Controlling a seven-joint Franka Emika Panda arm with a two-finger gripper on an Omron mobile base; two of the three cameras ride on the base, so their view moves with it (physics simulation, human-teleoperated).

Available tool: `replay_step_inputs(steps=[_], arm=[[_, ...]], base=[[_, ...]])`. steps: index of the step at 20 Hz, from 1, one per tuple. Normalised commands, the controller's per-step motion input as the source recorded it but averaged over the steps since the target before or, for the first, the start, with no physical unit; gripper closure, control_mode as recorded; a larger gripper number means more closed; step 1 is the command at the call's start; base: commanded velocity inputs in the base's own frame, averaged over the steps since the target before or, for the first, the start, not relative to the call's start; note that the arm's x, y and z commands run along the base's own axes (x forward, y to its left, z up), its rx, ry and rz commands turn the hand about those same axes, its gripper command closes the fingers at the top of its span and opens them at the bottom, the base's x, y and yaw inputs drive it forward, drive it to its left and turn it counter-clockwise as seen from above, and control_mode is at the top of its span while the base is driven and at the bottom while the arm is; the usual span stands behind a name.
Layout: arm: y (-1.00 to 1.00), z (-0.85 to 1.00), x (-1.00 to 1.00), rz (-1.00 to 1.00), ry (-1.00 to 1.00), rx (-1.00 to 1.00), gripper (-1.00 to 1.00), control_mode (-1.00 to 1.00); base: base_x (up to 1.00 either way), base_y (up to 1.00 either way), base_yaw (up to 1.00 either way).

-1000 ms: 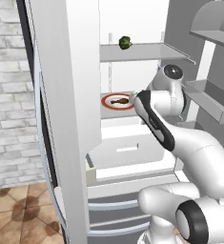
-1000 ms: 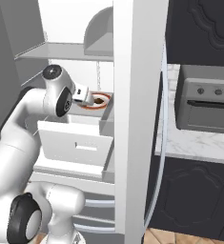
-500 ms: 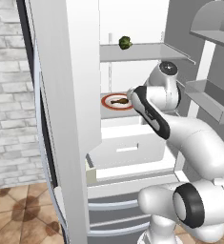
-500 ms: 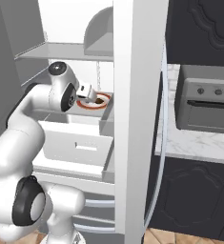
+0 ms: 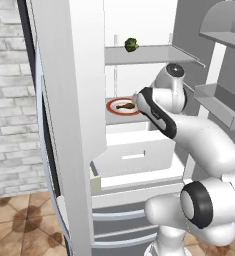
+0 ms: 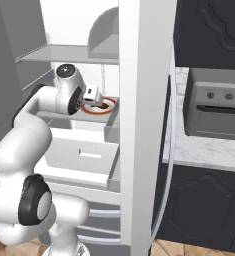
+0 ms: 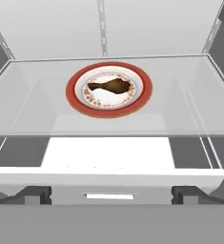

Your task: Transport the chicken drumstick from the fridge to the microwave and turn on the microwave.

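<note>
Inside the fridge [image 5: 64, 100] we see the drumstick [image 7: 111, 86] lying on a plate [image 7: 109, 89] at the middle of a shelf [image 7: 32, 109]. Below that shelf sits a box drawer [image 5: 134, 155]. A round vegetable [image 5: 131, 44] rests on the shelf above. An oven [image 6: 216, 110] stands right of the fridge.

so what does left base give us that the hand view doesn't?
Left base: a small dark-green vegetable on the shelf above, the open fridge door, the brick wall, and the arm reaching toward the plate. Hand view: the plate's speckled centre and the drumstick's outline, thick end to the right of the picture, plus the glass shelf's front edge. Both: the chicken drumstick lying on the red-rimmed plate, white crisper box below.
</note>
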Motion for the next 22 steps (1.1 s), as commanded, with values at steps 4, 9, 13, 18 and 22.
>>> replay_step_inputs(steps=[4,9,13,18,22], arm=[[0.00,-0.15,0.07,0.10,0.00,-0.03,-1.00,-1.00],[0.00,-0.05,0.07,0.06,0.03,-0.01,-1.00,-1.00],[0.01,0.00,0.19,0.00,0.08,0.00,-1.00,-1.00],[0.00,0.00,0.28,0.00,0.04,0.00,-1.00,-1.00],[0.01,-0.04,0.23,0.00,0.00,0.00,-1.00,-1.00]], base=[[0.00,0.00,0.00],[0.00,0.00,0.00],[0.00,0.00,0.00],[0.00,0.00,0.00],[0.00,0.00,0.00]])
